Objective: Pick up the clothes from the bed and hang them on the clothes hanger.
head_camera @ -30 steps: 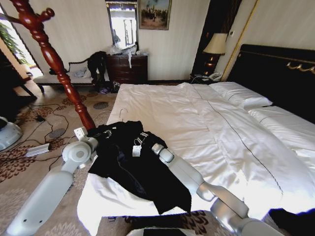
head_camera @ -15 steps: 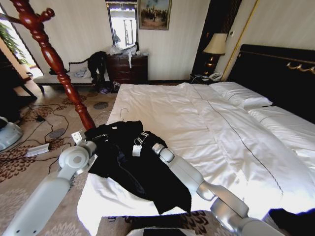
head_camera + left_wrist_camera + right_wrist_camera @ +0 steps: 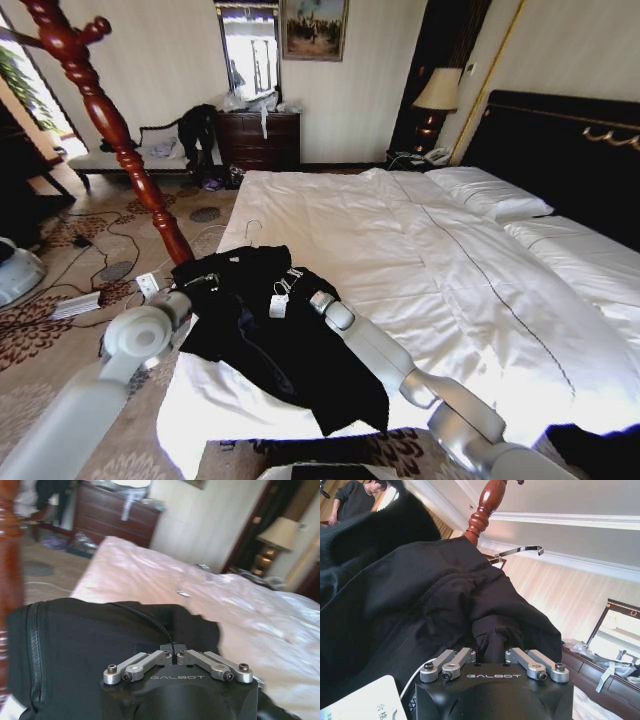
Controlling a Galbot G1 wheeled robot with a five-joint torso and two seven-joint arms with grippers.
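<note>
The clothes (image 3: pixel 270 345), a long black garment with a white tag (image 3: pixel 278 306), lie on the near left corner of the bed (image 3: pixel 400 250). At the garment's left edge, by the bed's side, my left gripper (image 3: pixel 200 283) is shut on the cloth. Its wrist view has the black cloth (image 3: pixel 90 640) at the gripper's fingertips. My right gripper (image 3: pixel 308 292) rests on the garment's upper middle. A fold of the clothes (image 3: pixel 420 595) is pinched in that gripper (image 3: pixel 490 645). The reddish-brown clothes hanger (image 3: pixel 120 140) stands just left of the bed.
A thin metal hook (image 3: pixel 247 232) sticks up out of the garment's top. Cables and a power strip (image 3: pixel 75 305) litter the carpet on the left. A dark dresser (image 3: pixel 258 138), a bench (image 3: pixel 120 158) and a lamp (image 3: pixel 437 95) stand along the far wall.
My left arm has drawn back toward the lower left, and the garment's left edge has shifted slightly with it. The right arm has stayed still.
</note>
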